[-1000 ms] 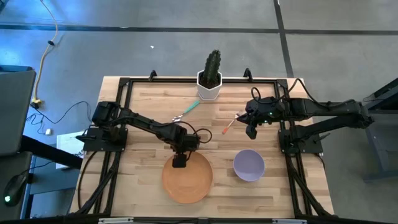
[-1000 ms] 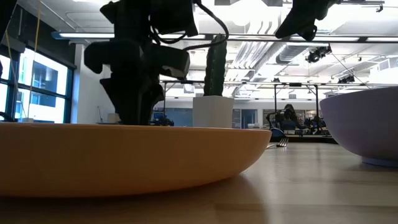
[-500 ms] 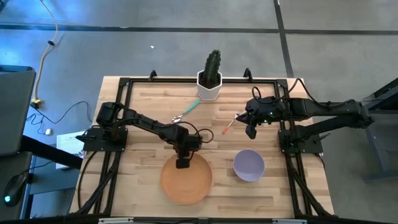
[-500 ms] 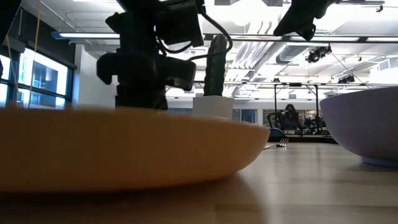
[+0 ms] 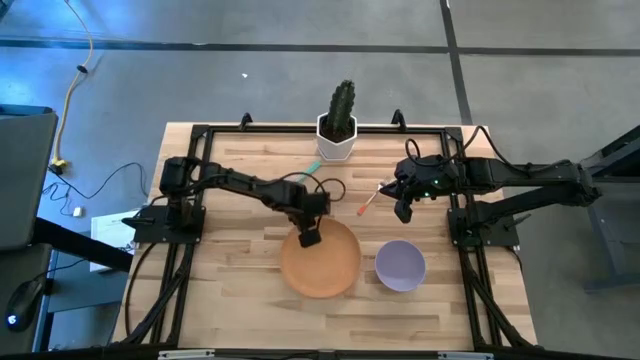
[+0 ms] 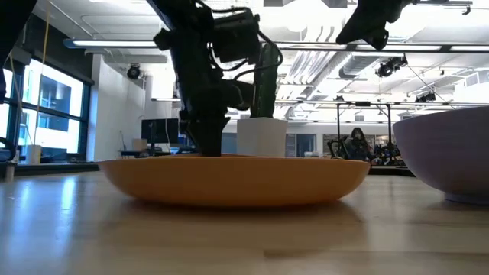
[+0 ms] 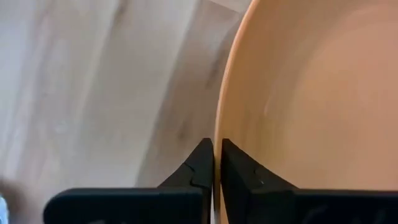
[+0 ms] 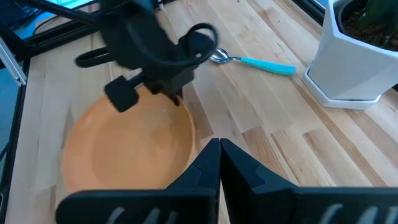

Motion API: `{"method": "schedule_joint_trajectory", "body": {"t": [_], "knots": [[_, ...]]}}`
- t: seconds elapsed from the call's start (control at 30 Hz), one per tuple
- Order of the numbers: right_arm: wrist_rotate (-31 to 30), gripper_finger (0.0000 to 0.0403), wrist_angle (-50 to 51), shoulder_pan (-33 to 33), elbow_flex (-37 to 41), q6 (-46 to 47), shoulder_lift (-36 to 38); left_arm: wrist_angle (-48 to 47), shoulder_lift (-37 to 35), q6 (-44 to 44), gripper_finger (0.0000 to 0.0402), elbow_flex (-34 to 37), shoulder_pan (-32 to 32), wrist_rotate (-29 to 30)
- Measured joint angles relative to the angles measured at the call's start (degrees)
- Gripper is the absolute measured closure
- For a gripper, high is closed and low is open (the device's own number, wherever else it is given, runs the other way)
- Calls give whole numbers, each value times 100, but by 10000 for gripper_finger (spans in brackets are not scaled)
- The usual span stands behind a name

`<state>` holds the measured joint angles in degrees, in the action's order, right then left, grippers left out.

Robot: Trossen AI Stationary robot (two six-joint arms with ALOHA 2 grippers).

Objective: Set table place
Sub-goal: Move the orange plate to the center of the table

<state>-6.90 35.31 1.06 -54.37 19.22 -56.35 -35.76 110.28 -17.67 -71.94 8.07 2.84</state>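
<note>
The round orange plate (image 5: pixel 322 260) lies at the table's middle, with the lilac bowl (image 5: pixel 400 266) to its right. My left gripper (image 5: pixel 310 238) is shut on the plate's far-left rim. The fork with the orange handle (image 5: pixel 367 203) and the spoon with the teal handle (image 8: pixel 261 62) lie flat on the planks beyond the plate. My right gripper (image 5: pixel 403 212) hangs shut above the table next to the fork, holding nothing. My left gripper pinches the plate's rim (image 7: pixel 219 124) at its far-left side, one finger inside the plate and one outside. The fingers point down from above (image 6: pixel 205 141). The plate sits level and low over the table; whether its base touches the planks I cannot tell.
A white pot with a green cactus (image 5: pixel 338 140) stands at the far edge's middle. The black rail frame (image 5: pixel 196 200) runs around the tabletop. Bare planks (image 5: pixel 230 290) lie near the left front.
My left gripper has gone toward the table's right and far edge, taking the orange plate along by its rim. The plate tipped up on the way and now sits level, closer to the bowl. My right gripper has kept still.
</note>
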Motion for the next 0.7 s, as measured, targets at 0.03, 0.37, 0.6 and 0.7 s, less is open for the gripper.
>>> {"method": "schedule_joint_trajectory", "body": {"t": [0.03,0.37,0.6,0.7], "knots": [[0,403,2,0,0,-1,13,1,0,41,398,0,53,-15],[0,403,2,0,0,-3,106,269,20,95,331,0,206,84],[0,403,33,0,0,22,161,267,18,140,262,0,206,-18],[0,403,446,0,-86,131,208,170,-81,108,233,-32,198,-364]]}}
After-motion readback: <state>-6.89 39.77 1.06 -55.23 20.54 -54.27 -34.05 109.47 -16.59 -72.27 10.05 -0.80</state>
